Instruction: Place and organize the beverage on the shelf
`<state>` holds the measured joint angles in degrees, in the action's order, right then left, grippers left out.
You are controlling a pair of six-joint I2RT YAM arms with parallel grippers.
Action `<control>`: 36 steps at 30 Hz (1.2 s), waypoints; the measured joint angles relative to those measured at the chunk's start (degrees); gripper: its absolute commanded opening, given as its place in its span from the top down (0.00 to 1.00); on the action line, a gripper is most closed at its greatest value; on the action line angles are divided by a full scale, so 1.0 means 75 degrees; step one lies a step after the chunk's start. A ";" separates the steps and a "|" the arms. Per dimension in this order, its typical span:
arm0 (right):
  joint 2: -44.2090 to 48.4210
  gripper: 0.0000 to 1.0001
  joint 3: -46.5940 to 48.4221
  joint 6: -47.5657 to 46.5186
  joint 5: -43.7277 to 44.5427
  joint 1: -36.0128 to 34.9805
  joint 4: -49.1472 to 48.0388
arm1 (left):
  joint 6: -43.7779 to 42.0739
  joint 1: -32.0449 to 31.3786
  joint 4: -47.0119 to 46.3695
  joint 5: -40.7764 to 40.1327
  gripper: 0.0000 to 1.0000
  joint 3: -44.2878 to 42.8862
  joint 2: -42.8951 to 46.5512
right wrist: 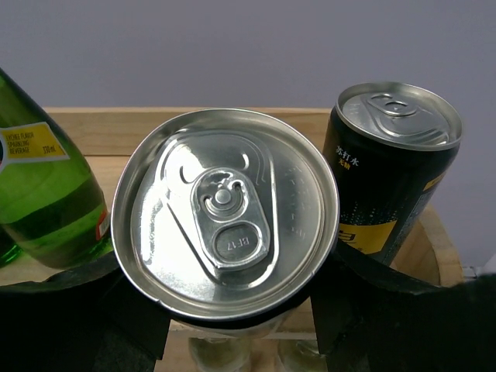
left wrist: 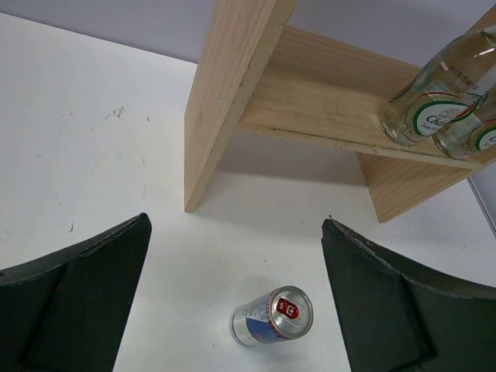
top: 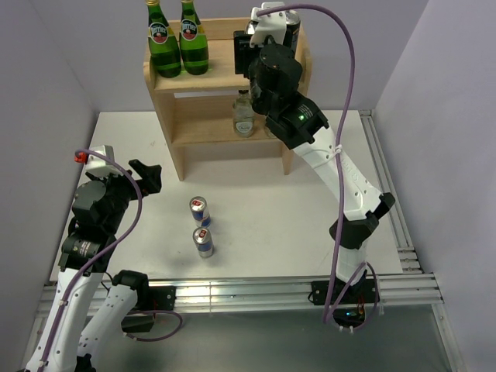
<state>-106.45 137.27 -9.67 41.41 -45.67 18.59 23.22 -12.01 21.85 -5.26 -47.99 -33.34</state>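
Tabletop first, from above: the white matte table (top: 310,201) is sitting between plain lilac-grey walls (top: 46,70), with a silver metal rail (top: 256,288) running along its near edge. The light natural-wood two-tier shelf (top: 221,66) is standing at the far side, carrying two large green glass bottles (top: 178,48) on the left of its top tier and small clear bottles (top: 244,112) on the lower one. The right gripper (top: 267,39) is reaching over the top tier's right end. Two slim blue-silver-red cans are standing upright on the table in front of the shelf, the farther slim can (top: 200,211) and the nearer slim can (top: 203,242), close together. The left gripper (top: 147,177) is hovering left of them, spread wide.

Left wrist now: black fingers (left wrist: 77,302) are gaping apart over faintly scuffed white, and one slim can (left wrist: 273,316) is showing between them, untouched. Which of the pair it is, I cannot tell.

Right wrist: the fingers are pinching a tall black-and-yellow held can (right wrist: 225,213) from both sides, its silver lid filling the view. A second black-and-yellow can (right wrist: 395,178) is standing just beside it on the right.
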 measured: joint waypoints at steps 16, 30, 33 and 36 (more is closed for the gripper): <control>-0.0198 1.00 -0.0003 0.0157 -0.0099 0.0332 0.0009 | 0.0000 0.0006 0.0000 0.0006 0.01 0.0000 -0.0003; -0.0350 0.06 -0.0003 0.0388 -0.0242 0.0393 -0.0201 | 0.0000 0.0006 0.0000 0.0006 0.01 0.0000 -0.0032; -0.0353 0.00 -0.0003 0.0417 -0.0277 0.0388 -0.0329 | 0.0000 0.0015 0.0000 0.0006 0.01 0.0000 -0.0032; -0.0353 0.00 -0.0003 0.0428 -0.0277 0.0391 -0.0388 | 0.0000 0.0026 0.0000 0.0006 0.01 0.0000 -0.0029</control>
<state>-109.10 137.25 -6.46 39.33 -42.74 15.68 23.22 -11.81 21.85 -5.21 -47.99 -33.56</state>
